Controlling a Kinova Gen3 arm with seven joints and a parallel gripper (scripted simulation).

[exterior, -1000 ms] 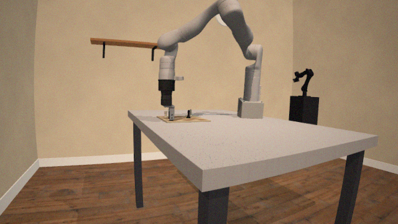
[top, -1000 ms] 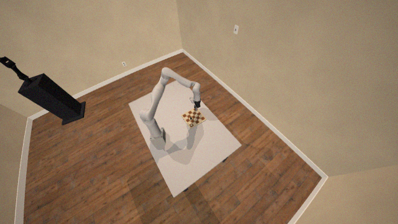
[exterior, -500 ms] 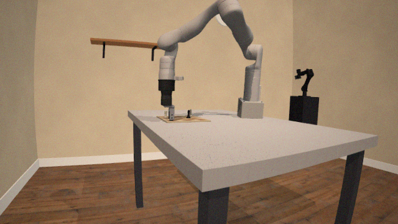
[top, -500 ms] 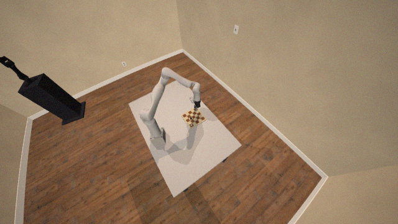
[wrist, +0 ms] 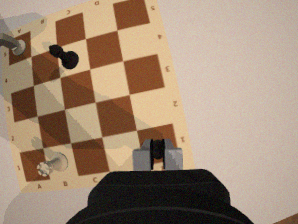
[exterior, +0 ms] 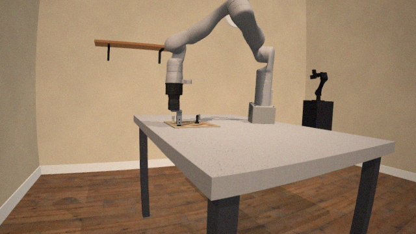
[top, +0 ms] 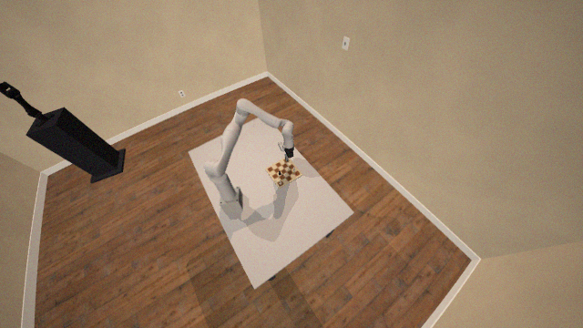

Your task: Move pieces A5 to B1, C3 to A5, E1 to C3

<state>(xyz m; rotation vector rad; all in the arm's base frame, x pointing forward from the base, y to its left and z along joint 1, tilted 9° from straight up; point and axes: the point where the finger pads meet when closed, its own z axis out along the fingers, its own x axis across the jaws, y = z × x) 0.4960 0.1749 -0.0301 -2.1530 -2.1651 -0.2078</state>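
Blk piece (wrist: pixel 158 148) at E1 is gripped by gripper's (top: pixel 287 159) (exterior: pixel 179 125) (wrist: pixel 158 156) 2 closed fingers; prob. light, stiff, best held mid-body, easily tipped.

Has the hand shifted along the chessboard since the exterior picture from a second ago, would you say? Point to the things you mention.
No, the hand (exterior: pixel 179 123) shows no visible shift against the chessboard (exterior: pixel 211 125).
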